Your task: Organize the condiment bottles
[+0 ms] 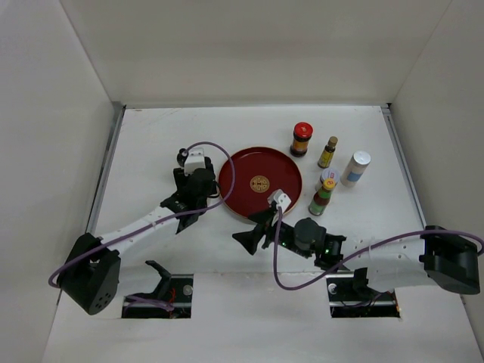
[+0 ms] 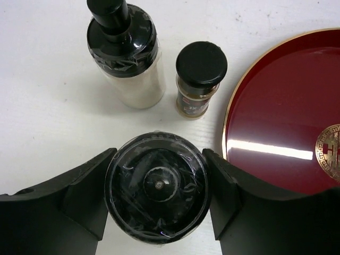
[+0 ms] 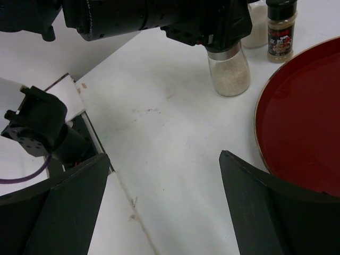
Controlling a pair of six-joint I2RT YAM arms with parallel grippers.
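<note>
White table (image 2: 42, 106) holds upright black-capped bottle (image 2: 158, 187) in left claw (image 2: 159, 180).

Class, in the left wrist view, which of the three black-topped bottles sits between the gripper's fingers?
The wide-lidded bottle, plastic-wrapped, nearest the camera, flanked by the left gripper; the tall bottle and small spice jar stand free beyond it.

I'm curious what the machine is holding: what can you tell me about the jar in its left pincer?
The jar has a round black cap under crinkled clear film, with a small knob in its middle. Its clear body holds pale grains. It stands upright on the white table, beside the red tray, not on it. The left pincer grips its cap from both sides; nothing else touches it.
</note>
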